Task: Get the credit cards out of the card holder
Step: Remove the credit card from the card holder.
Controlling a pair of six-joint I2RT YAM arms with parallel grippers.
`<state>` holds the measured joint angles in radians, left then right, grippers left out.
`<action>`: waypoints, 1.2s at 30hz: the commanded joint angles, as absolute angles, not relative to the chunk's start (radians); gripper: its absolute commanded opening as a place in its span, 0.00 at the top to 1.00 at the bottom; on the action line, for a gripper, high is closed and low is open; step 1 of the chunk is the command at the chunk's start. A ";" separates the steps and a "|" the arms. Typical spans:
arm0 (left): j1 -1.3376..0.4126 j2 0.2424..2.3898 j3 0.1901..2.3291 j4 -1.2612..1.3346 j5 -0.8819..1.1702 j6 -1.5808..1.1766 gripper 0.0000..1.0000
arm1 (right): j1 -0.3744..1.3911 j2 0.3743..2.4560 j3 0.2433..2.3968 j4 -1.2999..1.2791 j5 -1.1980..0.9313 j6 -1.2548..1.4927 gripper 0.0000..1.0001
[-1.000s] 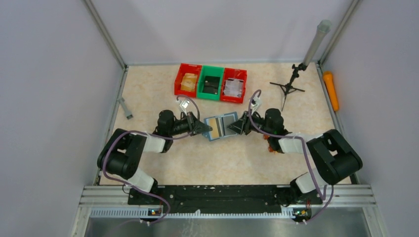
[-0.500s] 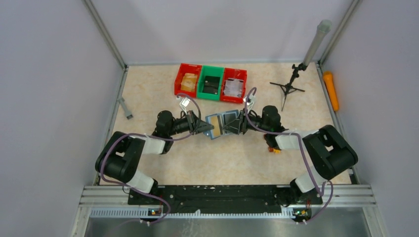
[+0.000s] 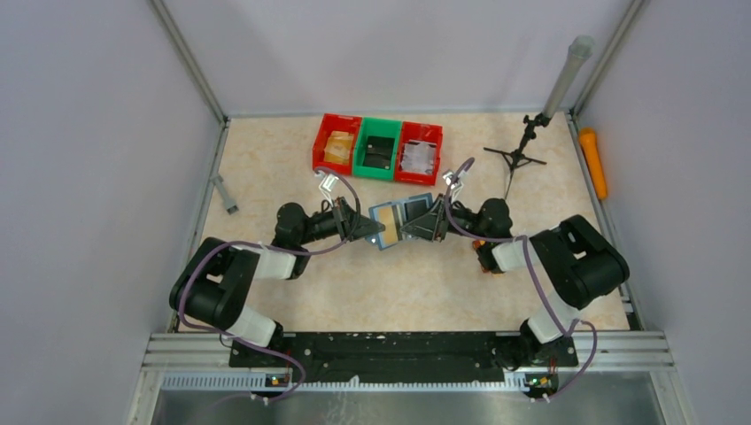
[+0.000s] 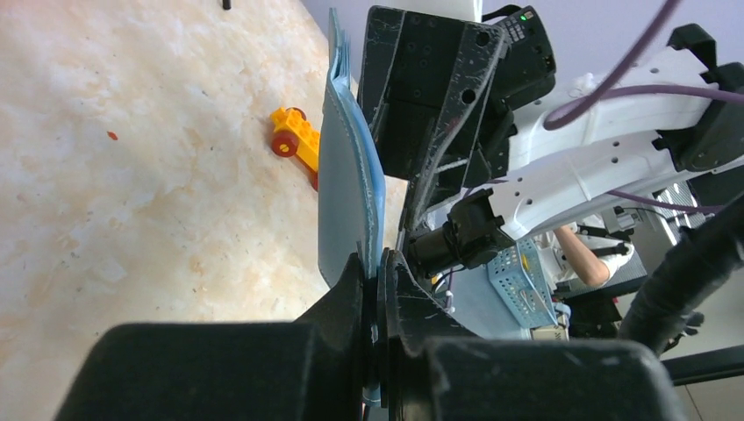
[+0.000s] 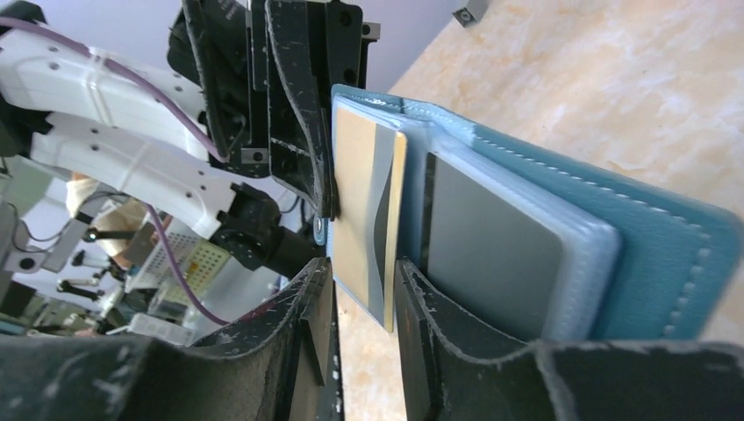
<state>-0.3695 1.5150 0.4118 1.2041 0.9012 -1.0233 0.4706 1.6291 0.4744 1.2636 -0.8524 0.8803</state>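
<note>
Your card holder (image 3: 399,219) is held up, opened, between both grippers, just in front of the three bins. It has a teal-blue leather-look shell with pale stitching along the rim and smooth blue-grey slot layers inside. The left gripper (image 4: 377,263) is clamped on the holder's left edge, fingers pressed together on the thin flap, which stands near vertical in the left wrist view. The right gripper (image 5: 361,285) has its scuffed black fingers part-way apart, straddling the lower edge of a tan card (image 5: 360,193) with a dark stripe. The card touches one finger, but you can't tell whether it's actually pinched. A grey card (image 5: 491,241), matte and flat, sits in the neighbouring slot. The table (image 3: 390,292) is a flat beige speckled stone-look sheet. For room, you have open surface between the holder and the arm bases, and more off to the left. The far side is tighter: red bin (image 3: 336,143), green bin (image 3: 378,148) and second red bin (image 3: 419,152) touch in a row close behind the holder. A yellow-orange toy block (image 4: 296,140) with red discs lies just beside your right forearm. A black tripod (image 3: 516,158) stands well apart at far right, an orange cylinder (image 3: 593,164) lies along the right wall, and a grey bar (image 3: 225,194) lies near the left rail.
</note>
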 commanded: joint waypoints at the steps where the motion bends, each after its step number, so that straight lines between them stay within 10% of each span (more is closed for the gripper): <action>1: -0.377 1.489 0.410 1.344 0.942 -1.049 1.00 | 0.444 1.665 0.461 1.500 -0.877 0.986 0.71; 36: -0.400 1.517 0.410 1.480 0.978 -1.114 1.00 | 0.428 1.673 0.445 1.560 -0.852 1.026 0.86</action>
